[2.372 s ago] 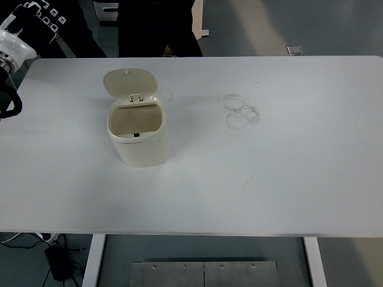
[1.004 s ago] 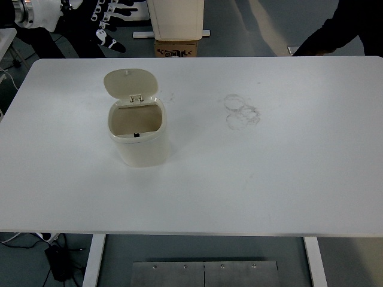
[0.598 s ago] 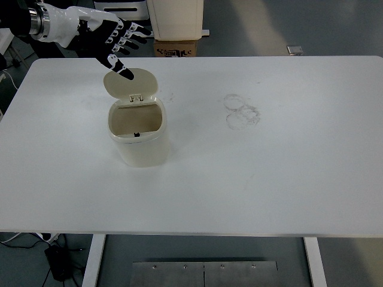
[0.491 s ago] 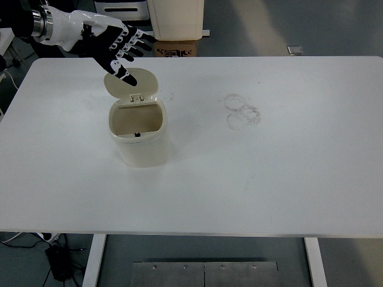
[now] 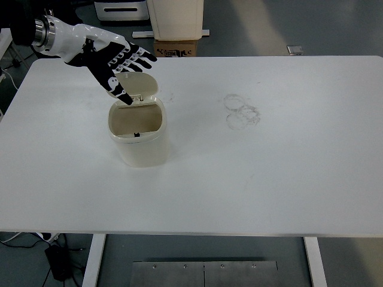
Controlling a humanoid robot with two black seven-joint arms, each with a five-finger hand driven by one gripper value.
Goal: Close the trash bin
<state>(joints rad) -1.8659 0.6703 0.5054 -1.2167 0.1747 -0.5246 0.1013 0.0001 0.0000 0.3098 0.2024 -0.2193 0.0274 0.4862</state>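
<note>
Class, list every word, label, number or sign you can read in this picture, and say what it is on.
No text is legible anywhere.
Cardboard box beyond the table: a dark printed label, too blurred to read.
Trash bin, its lid, left hand: no print visible.

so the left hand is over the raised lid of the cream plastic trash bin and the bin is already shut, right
Not shut. In the head view the cream plastic trash bin stands open, its lid raised at the back. The left hand is over that lid, fingers spread.
</note>
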